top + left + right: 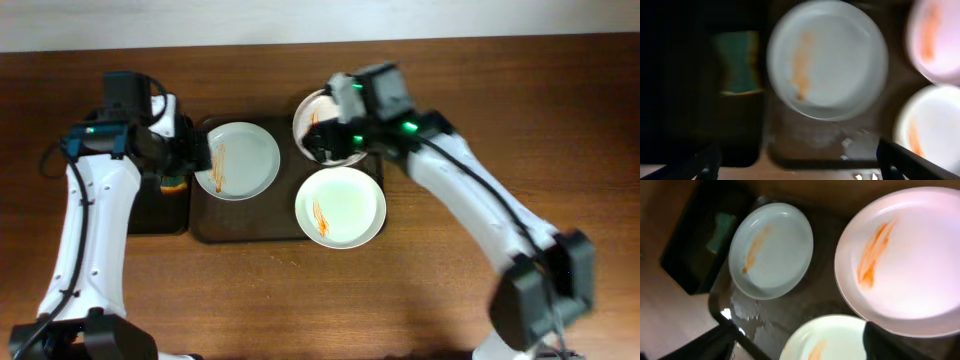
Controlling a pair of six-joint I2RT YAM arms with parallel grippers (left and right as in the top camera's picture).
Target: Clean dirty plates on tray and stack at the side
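Left gripper (799, 147) and right gripper (797, 327) spread, empty; a nudge could slide the plate (340, 207) at 5 o'clock off the tray (250, 226) onto the counter (400, 300)

Three sauce-streaked white plates: left plate (237, 160), far plate (305, 115), near plate (340, 207). Two trays: one large brown-grey tray (250, 225), one smaller black tray (160, 210). One green sponge (737, 70). Two robot arms: left arm (85, 220), right arm (470, 200).

You've got an evenly lit, sharp overhead view, the tabletop (420, 300) crisp to every edge. Your left wrist view is dim and blurred, the plate (827, 60) smeared soft, its left side nearly black. Right wrist's brighter, slightly soft, glare glinting off the wet tray (747, 314).
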